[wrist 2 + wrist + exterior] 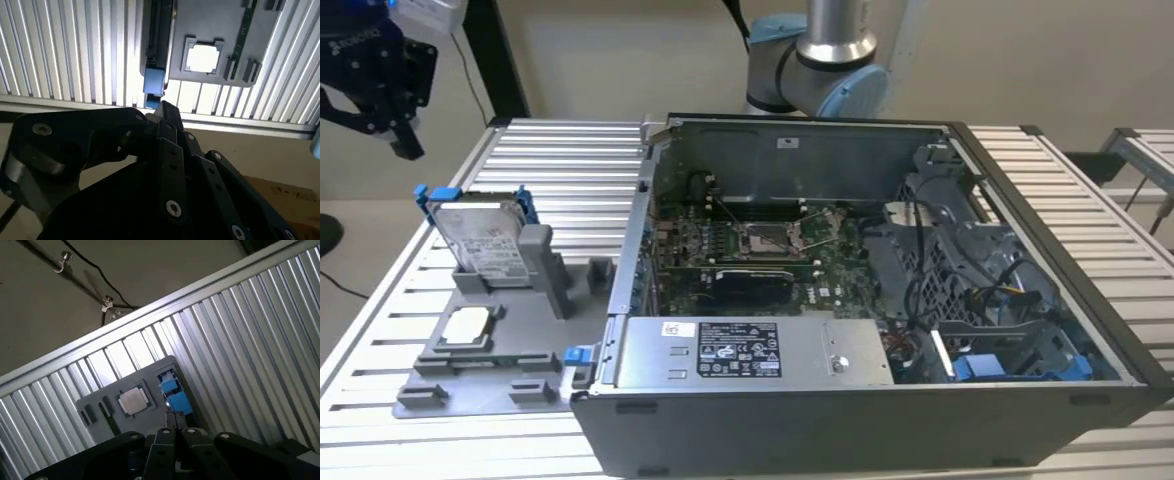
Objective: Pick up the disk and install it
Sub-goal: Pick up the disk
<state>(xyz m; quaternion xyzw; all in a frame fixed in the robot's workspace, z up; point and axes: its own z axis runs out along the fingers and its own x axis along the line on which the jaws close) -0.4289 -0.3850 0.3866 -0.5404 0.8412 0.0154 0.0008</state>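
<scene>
Disk (487, 240), a flat rectangular silver metal hard drive with a white label and a blue plastic bracket, stands on edge in a slot of the grey plastic fixture tray (420, 395) at the exterior view's left, not yet picked up. The upright stance looks meant to leave its top edge and both broad faces free for a grasp from above.

The robot arm's black gripper (400, 135) hangs high over the ribbed aluminium table (560, 160), above the drive and further toward the exterior view's left, well apart from it. In both wrist views its jaws appear drawn close together with nothing between them. In the first wrist view the blue bracket end of the drive (175, 394) sits just beyond the gripper (171, 421), which suggests the tool is being lined up over it.

A small square silver chip (467, 325) lies flat in its own recess on the same tray, nearer the exterior camera than the drive.

Beside the tray, a large black computer tower case (1107, 340) lies on its side with the panel off. This exposes the green motherboard (761, 240) and a grey power supply box (747, 350), so the interior can be reached from above. By the look of things, neither the pick-up nor the installation is done
</scene>
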